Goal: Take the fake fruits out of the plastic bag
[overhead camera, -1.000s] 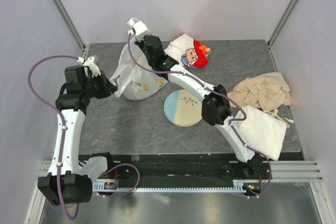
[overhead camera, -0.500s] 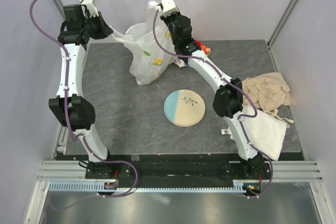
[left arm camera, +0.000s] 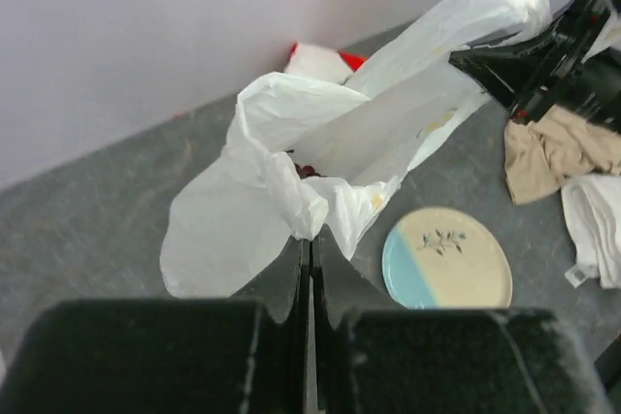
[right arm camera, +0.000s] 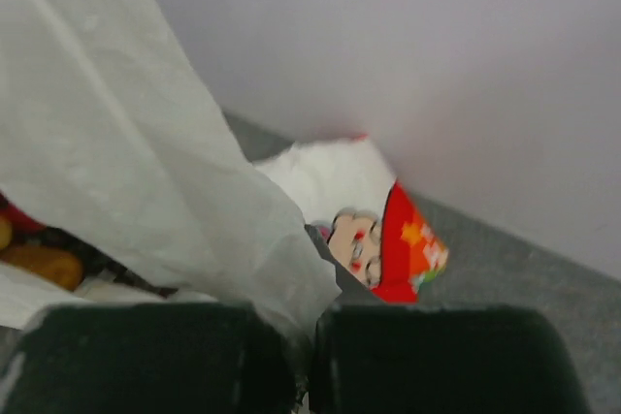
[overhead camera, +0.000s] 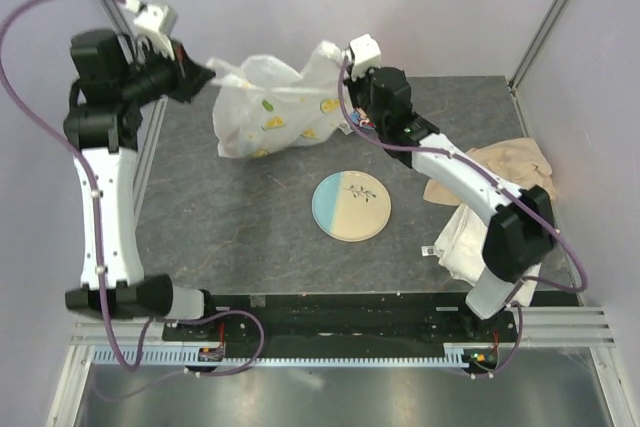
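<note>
Left gripper (overhead camera: 203,74), right gripper (overhead camera: 342,75) both clenched on plastic bag (overhead camera: 265,107); bag stretched left-right between them near table (overhead camera: 250,222) far edge; plate (overhead camera: 351,205) apart, nearward.

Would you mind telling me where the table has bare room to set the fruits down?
The widest bare patch is the grey table left of the plate, on the near side of the held bag. The plate itself is empty too. The right side is crowded: a beige cloth and a white towel lie there.
</note>
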{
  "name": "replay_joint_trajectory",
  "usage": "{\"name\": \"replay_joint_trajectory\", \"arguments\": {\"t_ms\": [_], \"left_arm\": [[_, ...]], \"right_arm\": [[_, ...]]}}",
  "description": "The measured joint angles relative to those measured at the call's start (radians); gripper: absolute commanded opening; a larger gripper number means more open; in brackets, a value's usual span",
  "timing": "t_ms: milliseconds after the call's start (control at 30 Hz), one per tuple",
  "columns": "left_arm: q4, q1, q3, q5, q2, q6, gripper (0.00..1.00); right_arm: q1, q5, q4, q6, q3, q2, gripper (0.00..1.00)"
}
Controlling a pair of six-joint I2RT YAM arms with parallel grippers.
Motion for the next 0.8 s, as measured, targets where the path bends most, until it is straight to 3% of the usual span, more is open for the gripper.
{"name": "replay_joint_trajectory", "arguments": {"t_ms": [133,267,400,600,667,800], "left_arm": [[-0.129,-0.001,-0.406,0.003,-0.239,0.082,0.02],[-0.315,0.0,-0.636,-0.076,-0.307,0.182,0.02],[-0.45,0.001,-0.663,-0.084,-0.331,0.269,0.02],[-0.554,0.001,-0.652,0.005,-0.395,0.368,0.02],[-0.561,0.001,-0.657,0.021,-0.395,0.381,0.02],[-0.55,0.001,-0.71,0.037,-0.418,0.38,0.02]], "right_arm": [[0.024,-0.093,-0.12,0.069,-0.25,-0.139,0.4],[0.062,-0.134,-0.254,0.121,-0.417,-0.194,0.61],[0.078,-0.188,-0.422,0.134,-0.42,-0.246,0.69],[0.082,-0.362,-0.605,0.113,-0.116,-0.369,0.8],[0.097,-0.409,-0.59,0.113,-0.066,-0.44,0.78],[0.148,-0.489,-0.546,0.105,-0.068,-0.536,0.63]]}}
